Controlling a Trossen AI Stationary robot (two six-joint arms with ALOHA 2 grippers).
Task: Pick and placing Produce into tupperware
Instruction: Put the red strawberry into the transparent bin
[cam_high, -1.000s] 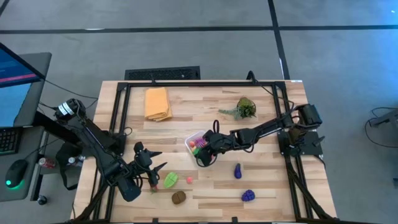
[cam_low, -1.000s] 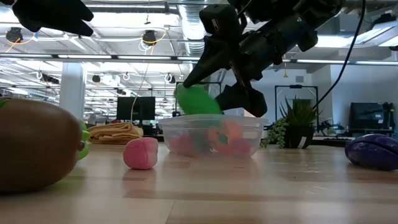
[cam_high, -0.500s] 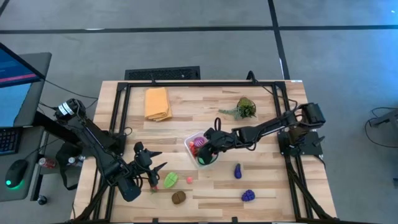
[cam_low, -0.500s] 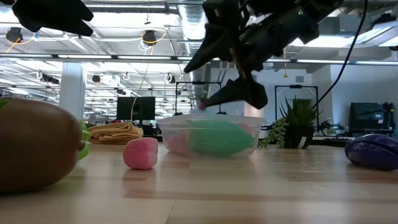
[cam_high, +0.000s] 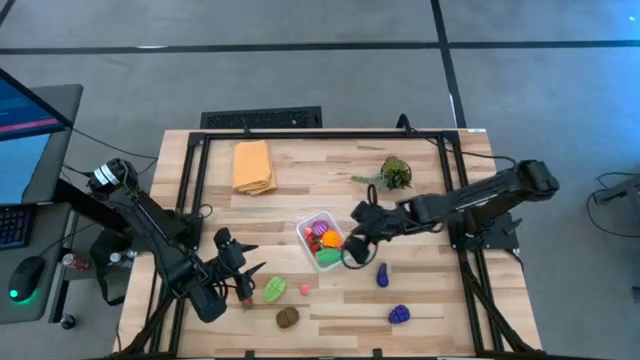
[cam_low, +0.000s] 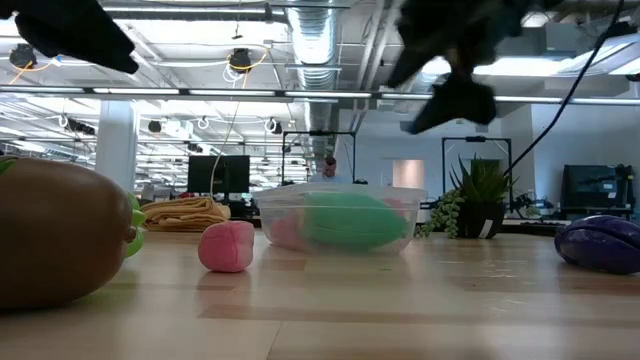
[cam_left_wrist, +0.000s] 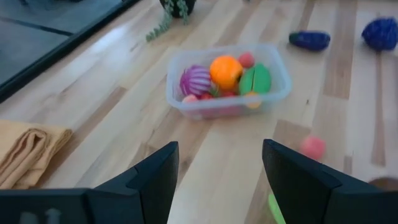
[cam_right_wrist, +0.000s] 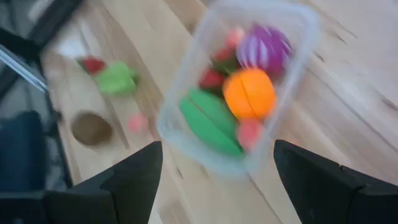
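- Brown kiwi-like piece (cam_high: 287, 317): lies closest to the worktop's front edge, left of centre.
- Purple grape-like piece (cam_high: 399, 315): near the front edge, towards the right-hand front corner.
- Left gripper (cam_high: 243, 283): hovers over the front left part of the worktop, jaws partly open and holding nothing; a small red piece (cam_high: 246, 296) lies just beside its tips.
- Light-green leafy piece (cam_high: 273, 290): just right of the left gripper, with a small pink piece (cam_high: 304, 289) near it.
- Dark blue piece (cam_high: 382, 275): right of centre, between the grape-like piece and the container.
- Right gripper (cam_high: 352, 248): above the worktop just beside the container's right side, jaws wide apart and empty.
- Clear container (cam_high: 305, 236): stands near the middle of the worktop; inside lie a green piece (cam_left_wrist: 255, 79), an orange piece (cam_left_wrist: 225, 70), a purple striped piece (cam_left_wrist: 196, 79) and small red pieces.
- Green plant sprig (cam_high: 393, 174): towards the back right corner.
- Folded orange-yellow cloth (cam_high: 253, 165): towards the back left corner.
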